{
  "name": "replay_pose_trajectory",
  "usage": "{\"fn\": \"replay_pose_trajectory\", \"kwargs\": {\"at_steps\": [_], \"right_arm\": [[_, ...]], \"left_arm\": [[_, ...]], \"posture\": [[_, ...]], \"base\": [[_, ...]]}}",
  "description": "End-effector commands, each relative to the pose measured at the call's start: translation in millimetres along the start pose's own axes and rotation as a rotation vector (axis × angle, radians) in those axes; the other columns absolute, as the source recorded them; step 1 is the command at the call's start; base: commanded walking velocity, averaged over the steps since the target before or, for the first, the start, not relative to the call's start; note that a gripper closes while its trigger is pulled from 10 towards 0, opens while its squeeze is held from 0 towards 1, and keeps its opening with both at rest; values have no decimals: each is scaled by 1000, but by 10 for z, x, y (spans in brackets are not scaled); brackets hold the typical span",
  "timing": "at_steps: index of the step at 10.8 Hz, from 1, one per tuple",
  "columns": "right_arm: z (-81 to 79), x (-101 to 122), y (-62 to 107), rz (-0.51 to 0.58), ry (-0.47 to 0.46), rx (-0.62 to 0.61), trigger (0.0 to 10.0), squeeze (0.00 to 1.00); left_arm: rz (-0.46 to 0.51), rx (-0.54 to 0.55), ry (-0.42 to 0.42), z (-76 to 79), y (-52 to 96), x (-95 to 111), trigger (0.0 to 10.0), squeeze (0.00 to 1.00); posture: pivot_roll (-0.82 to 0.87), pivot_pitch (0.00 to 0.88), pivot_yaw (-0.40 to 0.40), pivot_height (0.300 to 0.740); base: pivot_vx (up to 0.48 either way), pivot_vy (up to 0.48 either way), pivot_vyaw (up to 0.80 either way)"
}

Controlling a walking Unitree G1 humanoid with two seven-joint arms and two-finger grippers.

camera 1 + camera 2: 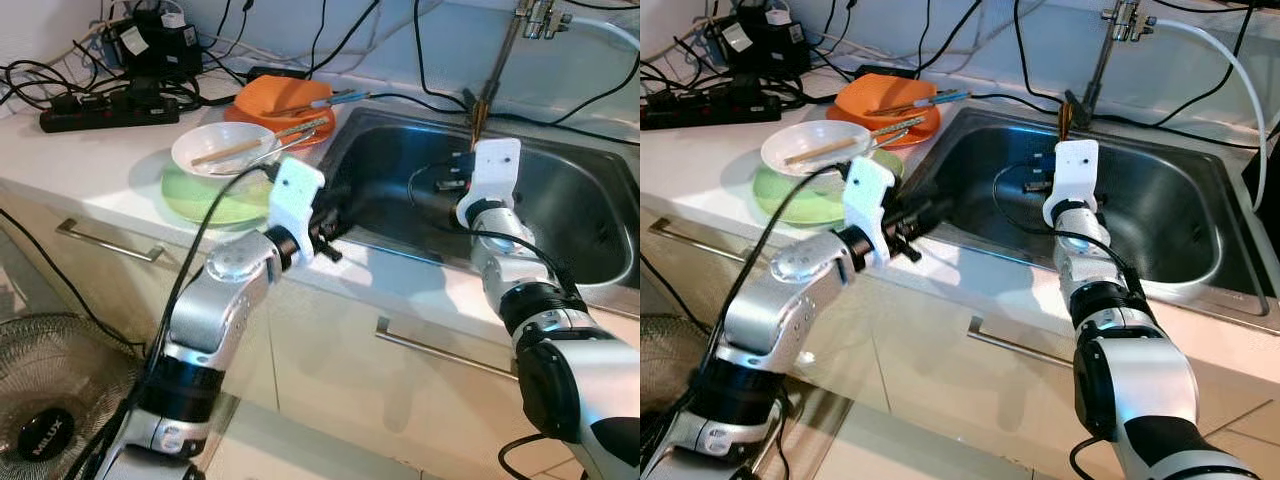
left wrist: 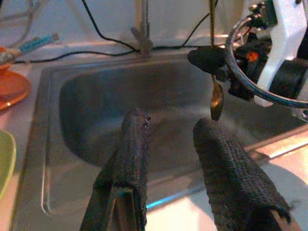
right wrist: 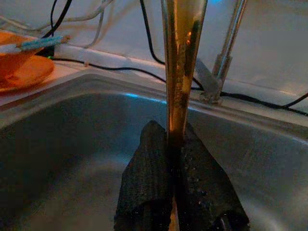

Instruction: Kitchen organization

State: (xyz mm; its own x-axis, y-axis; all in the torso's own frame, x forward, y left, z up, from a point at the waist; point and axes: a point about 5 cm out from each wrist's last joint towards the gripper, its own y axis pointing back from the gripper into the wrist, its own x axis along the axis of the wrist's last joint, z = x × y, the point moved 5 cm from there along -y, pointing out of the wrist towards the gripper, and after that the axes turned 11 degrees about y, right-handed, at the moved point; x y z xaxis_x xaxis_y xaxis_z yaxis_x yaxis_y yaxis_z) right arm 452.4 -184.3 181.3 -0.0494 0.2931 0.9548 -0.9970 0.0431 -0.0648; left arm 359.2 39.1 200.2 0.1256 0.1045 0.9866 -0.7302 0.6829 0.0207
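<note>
Over the stainless steel sink basin (image 1: pixel 560 215), the right gripper (image 3: pixel 179 144) pinches a slim brass-coloured spoon (image 2: pixel 215 96) upright, fingers closed on its handle; the handle's top runs out of the wrist picture. The left gripper (image 2: pixel 175 139) hovers at the basin's near left rim, fingers (image 2: pixel 134 154) parted around nothing. On the counter, wooden chopsticks (image 1: pixel 255 143) lie across a white bowl (image 1: pixel 215 150) atop a green plate (image 1: pixel 205 195), whose far side is hidden beneath the bowl.

Silver arms with black joints, white wrist housings, looping black cables and textured black fingers (image 2: pixel 134 159).
</note>
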Motion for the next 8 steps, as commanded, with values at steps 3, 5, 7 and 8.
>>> {"fn": "replay_pose_trajectory", "kwargs": {"at_steps": [3,5,7,8], "right_arm": [[-139,-59,0,-47,18,40,10000,0],[-179,-130,20,-75,25,50,10000,0],[-202,-164,30,-89,28,55,10000,0],[-219,-192,38,-102,28,59,10000,0]], "left_arm": [[-69,-1,-8,56,49,-131,10000,0],[-99,9,-10,60,76,-192,10000,0],[-110,16,-1,66,103,-213,10000,0],[-122,25,4,60,116,-233,10000,0]], "posture": [[238,13,-27,740],[252,24,-33,740],[258,28,-34,740],[261,30,-34,740]], "base": [[0,0,0],[0,0,0],[0,0,0],[0,0,0]]}}
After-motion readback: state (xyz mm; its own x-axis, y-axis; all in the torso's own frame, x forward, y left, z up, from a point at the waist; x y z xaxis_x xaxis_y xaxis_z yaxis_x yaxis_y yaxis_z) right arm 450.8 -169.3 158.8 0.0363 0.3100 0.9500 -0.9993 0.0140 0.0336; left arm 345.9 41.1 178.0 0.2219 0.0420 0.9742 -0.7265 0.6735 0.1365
